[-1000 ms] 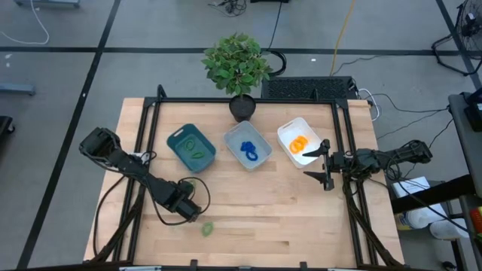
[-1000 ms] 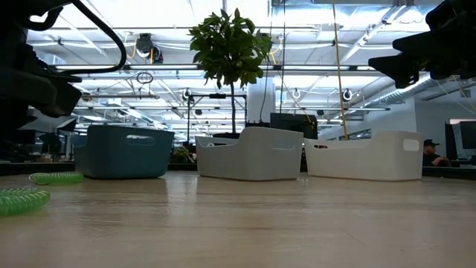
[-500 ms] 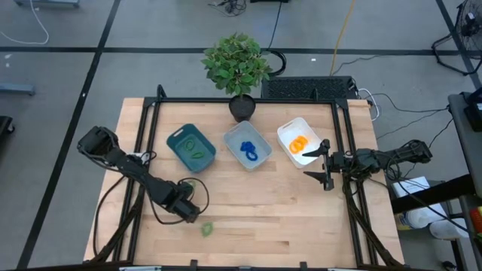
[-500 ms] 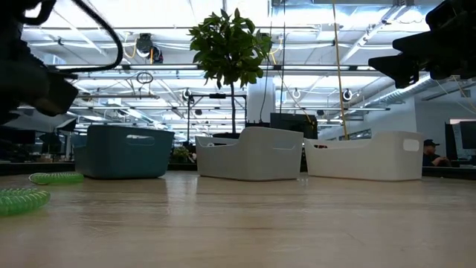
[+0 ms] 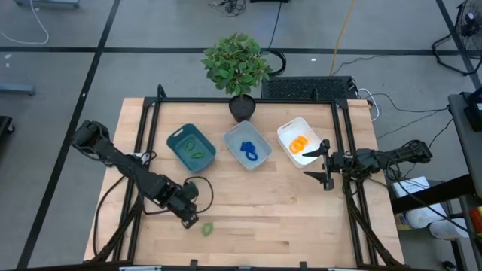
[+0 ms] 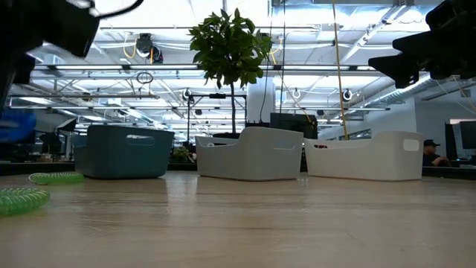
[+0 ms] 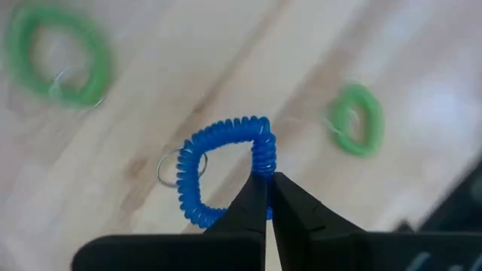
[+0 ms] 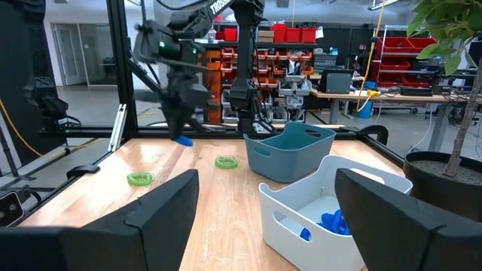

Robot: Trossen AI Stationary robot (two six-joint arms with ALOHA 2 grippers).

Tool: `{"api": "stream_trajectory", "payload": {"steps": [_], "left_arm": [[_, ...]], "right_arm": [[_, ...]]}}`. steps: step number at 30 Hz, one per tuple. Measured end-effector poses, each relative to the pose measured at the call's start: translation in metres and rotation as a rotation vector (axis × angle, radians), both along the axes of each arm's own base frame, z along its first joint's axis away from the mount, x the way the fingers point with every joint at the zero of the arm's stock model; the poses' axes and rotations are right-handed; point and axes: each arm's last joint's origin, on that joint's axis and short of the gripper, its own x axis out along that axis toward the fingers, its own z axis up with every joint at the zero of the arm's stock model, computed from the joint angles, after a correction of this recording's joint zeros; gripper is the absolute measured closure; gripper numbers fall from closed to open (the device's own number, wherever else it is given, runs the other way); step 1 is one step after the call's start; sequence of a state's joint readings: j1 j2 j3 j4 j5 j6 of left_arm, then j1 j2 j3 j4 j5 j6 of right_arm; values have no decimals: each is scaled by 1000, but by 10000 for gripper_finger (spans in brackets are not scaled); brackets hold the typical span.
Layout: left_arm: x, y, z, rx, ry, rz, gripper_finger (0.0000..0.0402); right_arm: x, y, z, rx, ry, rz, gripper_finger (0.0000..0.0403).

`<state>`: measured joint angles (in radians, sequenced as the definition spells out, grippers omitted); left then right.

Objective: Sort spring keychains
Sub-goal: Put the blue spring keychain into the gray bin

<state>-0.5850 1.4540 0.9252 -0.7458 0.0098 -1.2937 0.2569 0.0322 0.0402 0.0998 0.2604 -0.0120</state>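
- Blue coiled plastic spring keychain (image 7: 223,175): pinched between the closed fingers of the left gripper (image 7: 269,197), above the wooden table (image 5: 263,218).
- Two green coiled loops (image 7: 57,54) (image 7: 355,120) lie on the table below it.
- Right gripper (image 5: 324,167): fingers spread, beside the white bin (image 5: 290,129).

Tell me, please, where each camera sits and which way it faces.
High view: above the table, looking down; shows both arms, teal bin.
Low view: at tabletop height, facing the bins and the room; dark arm parts at its top corners.
Left wrist view: on the left arm, facing the tabletop; left gripper shut on blue spring keychain.
Right wrist view: on the right arm, facing across the table; open right gripper.
Shared: both wrist views show two green keychains.
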Motion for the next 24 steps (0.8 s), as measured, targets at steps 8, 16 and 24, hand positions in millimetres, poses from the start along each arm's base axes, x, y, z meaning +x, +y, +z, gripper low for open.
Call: {"api": "stream_trajectory", "payload": {"steps": [8,16,24], "left_arm": [[13,-9,32,44,-165,-418,397],[16,-9,41,159,-239,-724,397],[39,36,41,329,-250,-744,397]], "right_arm": [[0,0,0,0,0,0,105],[0,0,0,0,0,0,105],[0,0,0,0,0,1,105]]}}
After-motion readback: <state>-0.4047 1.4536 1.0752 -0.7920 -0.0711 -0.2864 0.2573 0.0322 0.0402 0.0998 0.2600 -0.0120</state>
